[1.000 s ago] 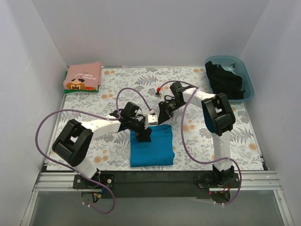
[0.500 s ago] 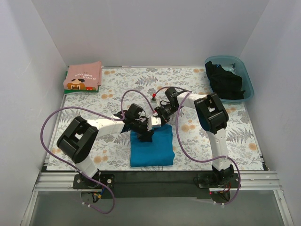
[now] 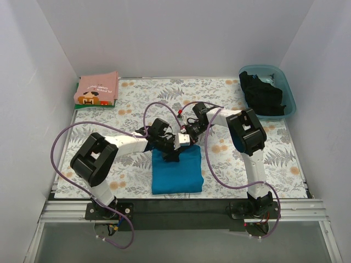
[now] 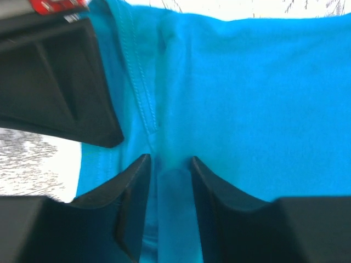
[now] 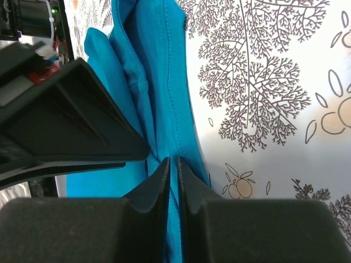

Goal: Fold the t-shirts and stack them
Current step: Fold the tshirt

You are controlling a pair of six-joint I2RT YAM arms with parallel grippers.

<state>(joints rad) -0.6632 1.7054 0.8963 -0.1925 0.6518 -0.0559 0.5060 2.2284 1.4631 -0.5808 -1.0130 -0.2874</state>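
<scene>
A folded teal-blue t-shirt [image 3: 176, 174] lies near the table's front centre. My left gripper [image 3: 171, 155] sits at its far edge; in the left wrist view its jaws [image 4: 169, 164] are closing on a raised ridge of teal cloth [image 4: 247, 98]. Beside it, my right gripper [image 3: 185, 139] is shut on a thin layer of the same shirt's hem [image 5: 164, 82], its jaws [image 5: 173, 161] almost touching. The pink t-shirt [image 3: 97, 89] with pixel print lies folded on a green one [image 3: 94, 106] at the far left corner. A black t-shirt [image 3: 263, 94] fills the blue tub.
The translucent blue tub [image 3: 289, 104] stands at the far right corner. The floral table covering [image 3: 109, 170] spans the table. Purple cables loop over both arms. White walls close in three sides. The two grippers are nearly touching each other.
The right gripper has come down onto the teal shirt's far edge. The left jaws have narrowed onto the cloth ridge, and the left arm's elbow has swung right.
</scene>
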